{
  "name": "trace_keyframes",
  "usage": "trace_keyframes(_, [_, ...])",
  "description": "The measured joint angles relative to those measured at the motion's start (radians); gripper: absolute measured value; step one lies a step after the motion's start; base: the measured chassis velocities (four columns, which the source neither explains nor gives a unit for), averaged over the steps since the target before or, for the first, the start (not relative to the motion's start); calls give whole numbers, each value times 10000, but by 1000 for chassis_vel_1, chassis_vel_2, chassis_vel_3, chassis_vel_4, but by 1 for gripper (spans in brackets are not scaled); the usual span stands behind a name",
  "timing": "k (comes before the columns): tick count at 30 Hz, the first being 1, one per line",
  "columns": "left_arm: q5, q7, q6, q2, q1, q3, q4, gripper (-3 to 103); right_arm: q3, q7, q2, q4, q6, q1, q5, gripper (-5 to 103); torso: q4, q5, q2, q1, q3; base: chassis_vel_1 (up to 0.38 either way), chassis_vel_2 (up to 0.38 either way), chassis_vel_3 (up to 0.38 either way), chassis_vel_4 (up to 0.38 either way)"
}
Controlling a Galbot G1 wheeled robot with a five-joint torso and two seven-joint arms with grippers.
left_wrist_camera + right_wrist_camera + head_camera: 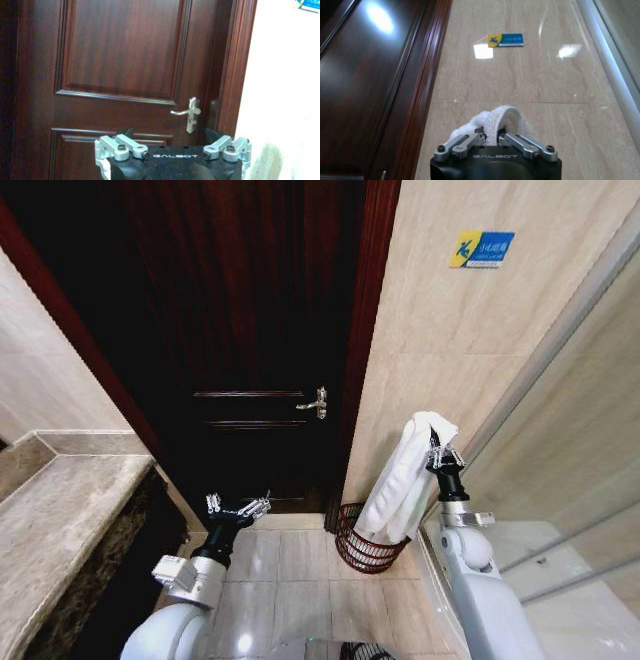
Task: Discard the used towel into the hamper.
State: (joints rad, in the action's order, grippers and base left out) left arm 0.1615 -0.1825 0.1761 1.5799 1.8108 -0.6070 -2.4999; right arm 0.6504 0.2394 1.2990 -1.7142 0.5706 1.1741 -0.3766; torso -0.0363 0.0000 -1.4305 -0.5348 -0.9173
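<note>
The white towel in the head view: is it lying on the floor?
No, the white cloth towel hangs from the right tool above the dark red-brown wire hamper.

I see a dark door (250, 330) with a shiny handle (316, 403). A blue and yellow sign (481, 249) sticks on the tan wall (450, 350). A stone bench (60, 520) sits left.

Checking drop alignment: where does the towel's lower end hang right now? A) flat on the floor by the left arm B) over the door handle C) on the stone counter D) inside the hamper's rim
D: held up by the right gripper, the towel hangs down with its lower end inside the hamper rim.
</note>
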Motion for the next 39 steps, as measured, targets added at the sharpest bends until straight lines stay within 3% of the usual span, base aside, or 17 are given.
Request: trace_keyframes(39, [0,0,0,0,0,0,0,97,134,-39,116,-174,16,172,-74,9,1,0,0,0,0,0,0,0,0])
